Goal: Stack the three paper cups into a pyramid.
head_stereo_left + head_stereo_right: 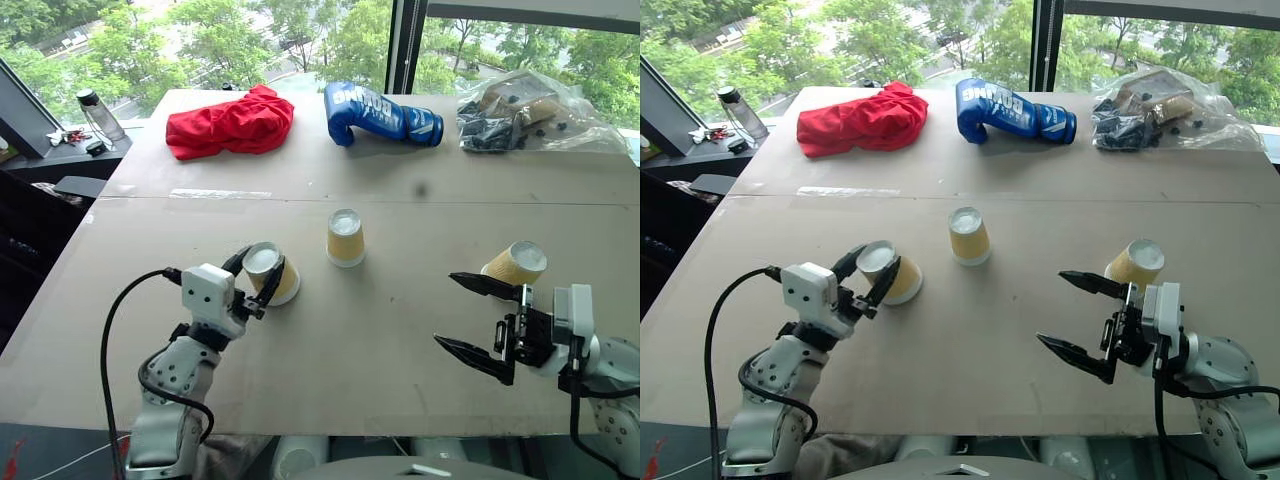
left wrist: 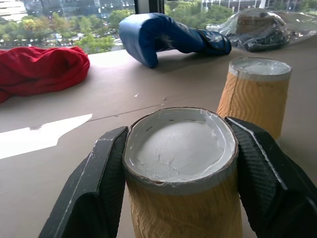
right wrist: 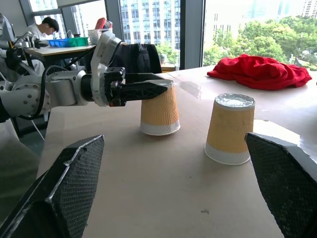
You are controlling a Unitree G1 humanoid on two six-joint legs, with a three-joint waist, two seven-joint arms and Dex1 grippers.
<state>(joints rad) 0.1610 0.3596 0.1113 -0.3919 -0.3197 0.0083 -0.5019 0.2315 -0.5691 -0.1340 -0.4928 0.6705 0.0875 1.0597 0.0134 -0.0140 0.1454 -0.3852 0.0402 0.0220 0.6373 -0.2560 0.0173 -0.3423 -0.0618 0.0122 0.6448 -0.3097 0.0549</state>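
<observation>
Three tan-yellow paper cups stand upside down on the brown table. My left gripper is shut on the left paper cup, its black fingers pressing either side near the white base that faces up. The middle cup stands free just beyond it, and shows beside the held cup in the right wrist view. The right cup stands just behind the upper finger of my right gripper, which is open, points left and holds nothing.
Along the table's far side lie a red cloth, a blue boxing glove and a clear plastic bag of parts. A strip of white tape is stuck at mid-left. A bottle stands off the table's left corner.
</observation>
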